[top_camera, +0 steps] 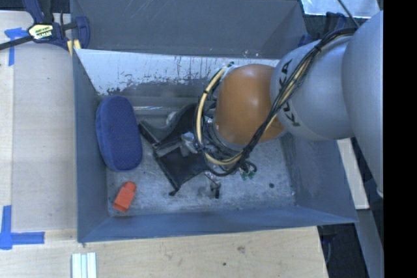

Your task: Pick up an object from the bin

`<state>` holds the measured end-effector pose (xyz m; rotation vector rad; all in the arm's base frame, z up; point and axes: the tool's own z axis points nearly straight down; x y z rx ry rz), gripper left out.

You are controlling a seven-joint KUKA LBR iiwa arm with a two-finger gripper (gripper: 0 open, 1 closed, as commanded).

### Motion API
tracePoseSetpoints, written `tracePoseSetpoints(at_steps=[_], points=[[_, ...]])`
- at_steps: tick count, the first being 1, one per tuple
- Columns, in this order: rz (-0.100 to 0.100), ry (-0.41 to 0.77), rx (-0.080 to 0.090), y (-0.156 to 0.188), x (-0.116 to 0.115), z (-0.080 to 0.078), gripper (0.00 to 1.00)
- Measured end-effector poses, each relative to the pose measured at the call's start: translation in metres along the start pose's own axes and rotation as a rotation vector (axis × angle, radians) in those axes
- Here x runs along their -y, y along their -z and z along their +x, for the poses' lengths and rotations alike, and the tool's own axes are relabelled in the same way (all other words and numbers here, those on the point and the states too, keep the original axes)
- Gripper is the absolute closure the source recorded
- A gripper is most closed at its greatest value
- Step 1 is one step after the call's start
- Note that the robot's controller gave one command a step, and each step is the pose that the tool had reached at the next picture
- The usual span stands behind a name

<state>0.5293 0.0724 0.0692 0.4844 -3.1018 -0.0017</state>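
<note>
My gripper (199, 145) is low in the middle of the bin, partly hidden under the arm's orange cover. Left of the cover shows the gripper's black angular body (174, 163), with flat dark pieces spreading toward the bin's front. I cannot tell whether the gripper is touching anything. A bit of clear plastic (171, 118) lies just behind the gripper. Further left, a blue oval padded case (118, 133) rests along the bin's left wall.
A small orange block (124, 196) sits in the front left corner. The arm and its cables fill the bin's right half. Bare speckled floor shows along the front wall and at the right front.
</note>
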Motion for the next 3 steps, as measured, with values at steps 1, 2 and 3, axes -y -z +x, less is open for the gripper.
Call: tracePoseSetpoints(at_steps=[1, 2, 3], points=[[-0.001, -0.003, 0.000, 0.000, 0.000, 0.000, 0.00], [0.000, -0.004, 0.002, 0.001, 0.001, -0.001, 1.00], [0.002, -0.007, 0.009, 0.029, 0.001, -0.002, 1.00]])
